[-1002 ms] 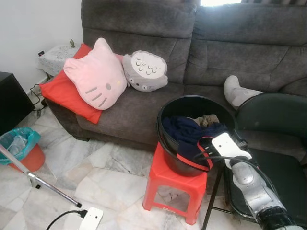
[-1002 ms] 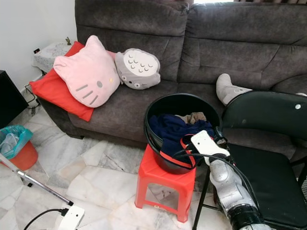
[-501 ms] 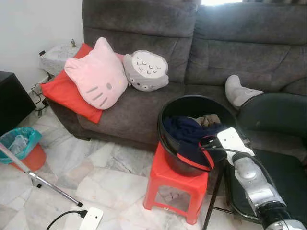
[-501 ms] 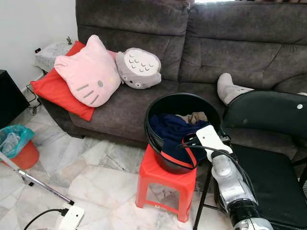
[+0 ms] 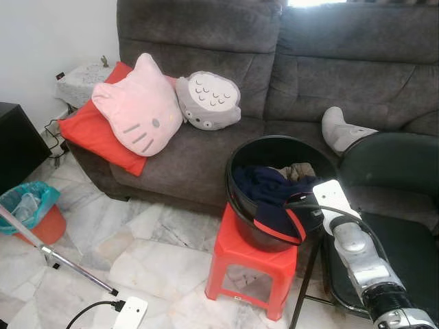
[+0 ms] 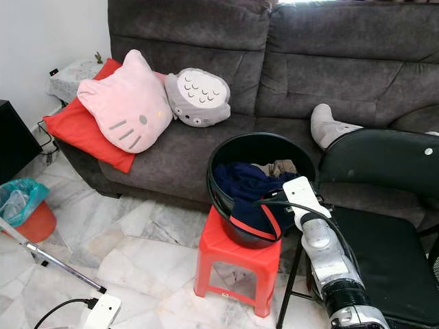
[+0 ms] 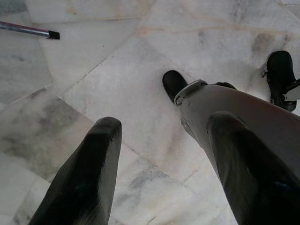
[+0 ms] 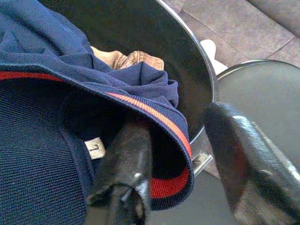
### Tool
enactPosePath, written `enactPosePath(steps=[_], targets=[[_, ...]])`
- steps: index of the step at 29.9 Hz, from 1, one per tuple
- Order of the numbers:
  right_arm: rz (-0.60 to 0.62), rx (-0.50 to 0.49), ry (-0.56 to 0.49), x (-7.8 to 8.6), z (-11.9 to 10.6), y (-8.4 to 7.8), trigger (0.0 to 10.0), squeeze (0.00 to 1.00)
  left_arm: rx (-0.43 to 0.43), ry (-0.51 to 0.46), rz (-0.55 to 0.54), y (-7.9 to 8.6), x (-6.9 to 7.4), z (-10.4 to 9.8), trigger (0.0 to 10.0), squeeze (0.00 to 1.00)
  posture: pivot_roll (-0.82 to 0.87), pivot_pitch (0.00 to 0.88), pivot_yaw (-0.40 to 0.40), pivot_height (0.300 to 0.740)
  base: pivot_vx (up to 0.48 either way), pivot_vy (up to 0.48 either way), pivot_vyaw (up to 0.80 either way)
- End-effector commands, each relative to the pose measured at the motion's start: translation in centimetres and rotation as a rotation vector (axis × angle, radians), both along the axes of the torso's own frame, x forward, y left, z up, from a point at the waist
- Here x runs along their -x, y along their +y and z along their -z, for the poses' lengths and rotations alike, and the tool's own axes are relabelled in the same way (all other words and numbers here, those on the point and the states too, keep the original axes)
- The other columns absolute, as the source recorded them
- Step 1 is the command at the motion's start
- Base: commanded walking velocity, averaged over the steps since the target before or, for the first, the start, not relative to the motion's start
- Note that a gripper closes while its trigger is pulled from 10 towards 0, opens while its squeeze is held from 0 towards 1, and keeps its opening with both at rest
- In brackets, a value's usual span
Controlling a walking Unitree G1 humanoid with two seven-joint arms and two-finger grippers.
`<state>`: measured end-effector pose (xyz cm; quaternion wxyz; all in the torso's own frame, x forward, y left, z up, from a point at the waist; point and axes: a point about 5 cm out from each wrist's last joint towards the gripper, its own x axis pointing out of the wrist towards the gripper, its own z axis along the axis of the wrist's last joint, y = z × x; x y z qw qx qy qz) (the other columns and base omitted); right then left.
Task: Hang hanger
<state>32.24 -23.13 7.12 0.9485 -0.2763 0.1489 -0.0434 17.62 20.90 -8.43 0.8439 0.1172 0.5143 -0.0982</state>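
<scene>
**Navy cloth at the right gripper, bucket on the red stool**

Navy fabric with a red-striped hem shows in my head views: a garment heaped in a black bucket that sits on a red plastic stool. My right gripper reaches in at the bucket's rim on the side nearest the black chair, its silver arm rising from the lower right. Behind stands a grey sofa carrying a pink cat cushion, a grey round cushion and a red pillow. A teal-lined bin sits on the marble floor at my left.

Left wrist view: the left gripper hangs over the marble floor, its two black fingers spread wide with nothing between them. A dark foot of my own body shows beyond them.

Right wrist view: the right gripper's fingers stand apart. One finger sits tucked under the garment's striped hem, the other lies outside the cloth near the bucket's rim. I see a small size label sewn inside the hem. Tan cloth lies deeper in the bucket. I can't make out a hanger here; it may be buried in the clothes.
</scene>
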Motion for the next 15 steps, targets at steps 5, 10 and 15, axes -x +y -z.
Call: enactPosePath(steps=[5, 10, 15], targets=[[0.003, -0.021, -0.007, -0.31, -0.23, 0.12, 0.0, 0.00, -0.015, 0.010, 0.008, 0.33, 0.20, 0.03, 10.0, 0.00, -0.09, 0.000, 0.036, 0.740, 0.000, 0.000, 0.00], [0.000, -0.024, -0.011, -0.38, -0.25, 0.32, 0.0, 0.00, -0.016, 0.010, 0.009, 0.35, 0.23, 0.05, 10.0, 0.00, -0.09, 0.000, 0.037, 0.740, 0.000, 0.000, 0.00], [0.000, -0.028, -0.013, -0.30, -0.16, 0.40, 0.0, 0.00, -0.019, 0.011, 0.012, 0.35, 0.30, 0.08, 10.0, 0.00, -0.08, 0.000, 0.036, 0.740, 0.000, 0.000, 0.00]])
